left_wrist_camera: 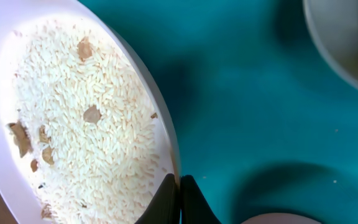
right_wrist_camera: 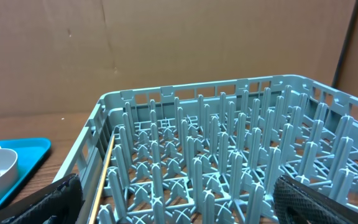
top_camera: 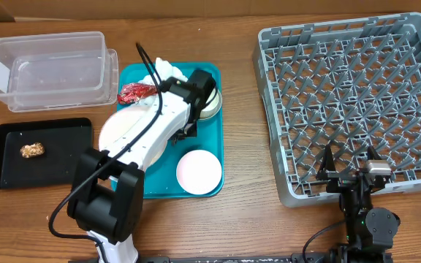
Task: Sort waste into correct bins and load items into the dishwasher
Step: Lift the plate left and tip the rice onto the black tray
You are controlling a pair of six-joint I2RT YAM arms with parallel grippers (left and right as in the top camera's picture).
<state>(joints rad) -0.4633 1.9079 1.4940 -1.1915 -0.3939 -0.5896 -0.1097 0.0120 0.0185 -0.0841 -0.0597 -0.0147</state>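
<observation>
- The clear tub sits at the far left of the table, its long axis running left to right and its open side up.
- Just in front of it lies the black tray, its long axis also running left to right, with a brown food chunk on its left half.
- The teal tray lies with its long axis running from the near edge toward the far one.
- At its far end are the red wrapper, lying roughly left to right, and the white napkin just beside it.
- The large plate is held up over the teal tray's left side, face up and covered in rice with brown bits.
- The left arm rises from its base at the near edge and leans away to the right over the plate, with its wrist bent downward.
- The left tool is pressed together on the plate's right rim.
- A small bowl is half hidden under the wrist.
- The smaller dish sits face up at the tray's near right corner.
- The grey dish rack fills the right side, pegs upright.
- The right arm stays low at the near edge, and the right tool is spread wide, holding nothing and aimed across the rack's near wall.
</observation>
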